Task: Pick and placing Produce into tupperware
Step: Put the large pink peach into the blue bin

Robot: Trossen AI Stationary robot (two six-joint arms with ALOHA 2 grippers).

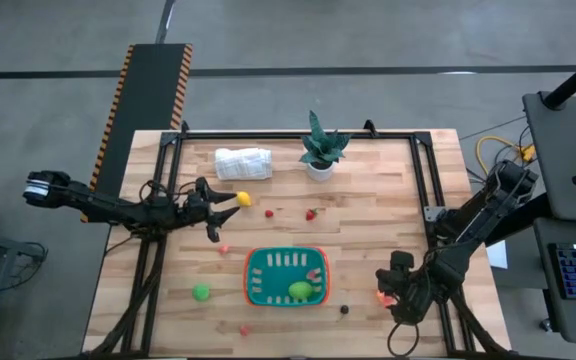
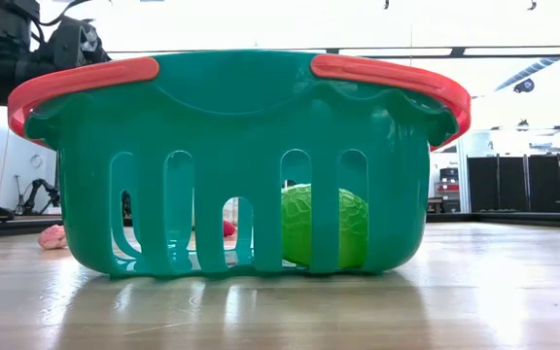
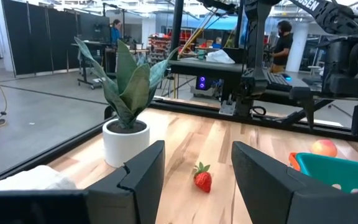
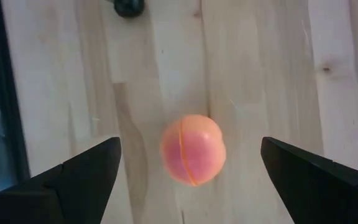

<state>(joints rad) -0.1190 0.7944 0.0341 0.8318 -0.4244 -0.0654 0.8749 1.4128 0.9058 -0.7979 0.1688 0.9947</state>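
The tupperware (image 1: 286,277) is a teal basket with an orange-red rim (image 2: 377,70). It stands at the middle of the table's near half and holds a green piece (image 2: 324,226) and a pinkish one (image 1: 313,272). My right gripper (image 4: 191,152) points down, open, over an orange-pink piece (image 4: 192,149) that lies on the table near the right edge (image 1: 383,297). Its fingers stand on either side of the piece, clear of it. My left gripper (image 3: 197,155) is level and open over the table's left half (image 1: 220,205), with nothing between its fingers. A yellow piece (image 1: 243,199) lies by its fingertips. A strawberry (image 3: 202,178) lies ahead of it.
A potted plant (image 1: 318,150) and a rolled white cloth (image 1: 243,163) stand at the far side. Loose produce lies around the tupperware: a green piece (image 1: 201,292), a pink one (image 1: 224,248), small red ones (image 1: 269,213) and a dark one (image 1: 344,309). A black frame borders the table.
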